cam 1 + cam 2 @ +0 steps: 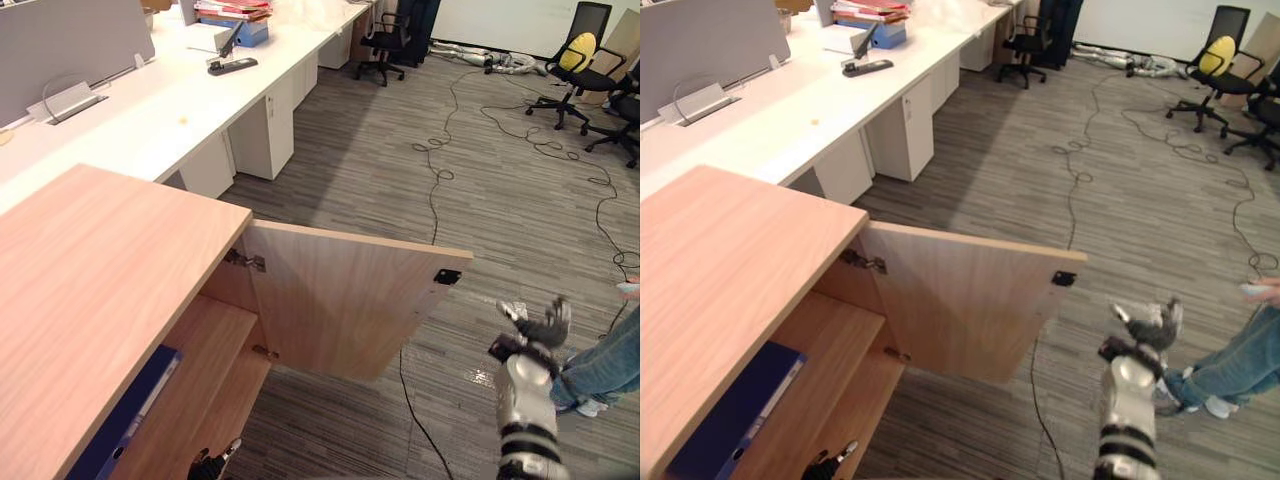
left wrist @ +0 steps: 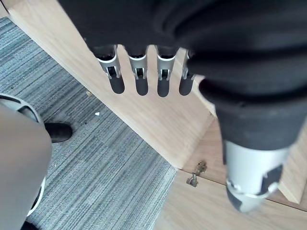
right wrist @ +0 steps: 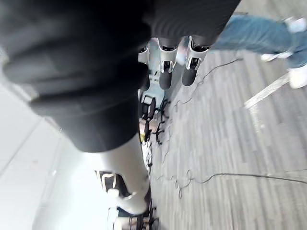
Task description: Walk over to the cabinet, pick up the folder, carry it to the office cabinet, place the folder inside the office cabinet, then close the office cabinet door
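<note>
The wooden office cabinet [image 1: 100, 290] stands at the lower left with its door [image 1: 340, 300] swung wide open toward the carpet. Inside, a blue folder [image 1: 120, 425] lies on the upper shelf, close under the cabinet top. My left hand [image 1: 212, 464] hangs low in front of the open compartment, below the folder; in the left wrist view its fingers [image 2: 136, 72] are straight and hold nothing, with the door's inner face and a hinge past them. My right hand [image 1: 540, 328] is raised to the right of the door's free edge, apart from it, with its fingers [image 3: 165, 67] straight and empty.
A person's leg in jeans [image 1: 605, 365] stands just right of my right hand. A long white desk [image 1: 150, 110] with books [image 1: 235, 15] runs along the left. Cables [image 1: 435, 180] trail across the grey carpet. Office chairs [image 1: 585, 60] stand at the far right.
</note>
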`<state>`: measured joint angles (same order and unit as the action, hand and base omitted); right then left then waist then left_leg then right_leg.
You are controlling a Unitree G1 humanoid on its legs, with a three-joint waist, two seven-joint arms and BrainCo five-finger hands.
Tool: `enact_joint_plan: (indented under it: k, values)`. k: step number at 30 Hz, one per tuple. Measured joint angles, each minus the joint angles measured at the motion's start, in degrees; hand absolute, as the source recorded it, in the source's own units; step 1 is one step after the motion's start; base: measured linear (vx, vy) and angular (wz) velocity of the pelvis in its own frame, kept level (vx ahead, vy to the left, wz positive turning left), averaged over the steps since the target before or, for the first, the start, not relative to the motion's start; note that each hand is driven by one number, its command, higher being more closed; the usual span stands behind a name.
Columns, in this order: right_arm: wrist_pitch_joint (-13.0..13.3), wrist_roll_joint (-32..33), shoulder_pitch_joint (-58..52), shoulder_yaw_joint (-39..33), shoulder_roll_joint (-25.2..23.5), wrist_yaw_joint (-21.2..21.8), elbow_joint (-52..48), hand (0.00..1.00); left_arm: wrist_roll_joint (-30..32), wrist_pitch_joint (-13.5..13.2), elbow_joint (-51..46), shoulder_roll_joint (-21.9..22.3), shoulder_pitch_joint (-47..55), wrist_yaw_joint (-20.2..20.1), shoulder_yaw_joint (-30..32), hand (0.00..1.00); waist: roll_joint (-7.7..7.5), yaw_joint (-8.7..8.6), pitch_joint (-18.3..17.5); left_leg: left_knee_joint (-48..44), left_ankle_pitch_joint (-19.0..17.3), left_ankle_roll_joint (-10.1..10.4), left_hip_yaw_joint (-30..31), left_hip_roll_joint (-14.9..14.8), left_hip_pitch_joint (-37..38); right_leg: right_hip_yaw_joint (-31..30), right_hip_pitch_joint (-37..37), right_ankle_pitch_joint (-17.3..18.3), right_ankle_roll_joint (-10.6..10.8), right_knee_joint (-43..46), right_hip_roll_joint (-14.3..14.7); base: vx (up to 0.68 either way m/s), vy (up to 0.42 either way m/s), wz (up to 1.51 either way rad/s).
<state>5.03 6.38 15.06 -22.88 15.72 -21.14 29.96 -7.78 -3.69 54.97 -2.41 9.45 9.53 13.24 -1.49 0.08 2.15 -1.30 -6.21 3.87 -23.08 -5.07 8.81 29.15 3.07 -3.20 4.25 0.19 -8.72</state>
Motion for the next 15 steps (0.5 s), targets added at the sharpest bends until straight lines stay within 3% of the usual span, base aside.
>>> enact_joint_plan:
  k: [4, 11, 15]
  values:
    - [1.6, 3.8, 6.7, 4.5, 3.2, 2.4, 7.2, 0.00, -1.2, -0.4, -0.4, -0.3, 0.0, -0.2, 0.0, 0.00, -0.06, 1.23, 0.6, 0.2, 0.1, -0.2, 1.3, 0.3, -0.7, 0.6, 0.0, -0.9, -0.1, -1.1, 0.0, -0.03, -0.019, 0.12]
    - [1.7, 7.4, 13.7, 8.7, 6.8, 4.0, 22.2, 0.00, -2.1, -0.6, 1.6, -2.1, 0.9, -1.2, -1.0, 0.00, 0.44, 1.61, 1.9, -0.2, 0.3, -0.4, 2.4, 0.6, -0.8, 1.1, 0.9, -1.3, -0.1, -1.9, -0.2, -0.01, -0.011, 0.03]
    - [1.6, 9.4, 15.2, 10.9, 8.4, 5.6, 25.3, 0.00, -2.6, -0.7, 1.8, -2.4, 1.4, -1.2, -2.2, 0.00, 0.71, 2.19, 2.5, -0.6, 0.3, -0.5, 4.8, 0.7, -1.5, 3.2, 2.0, -1.7, -0.2, -3.1, 0.2, -0.04, -0.063, 0.26]
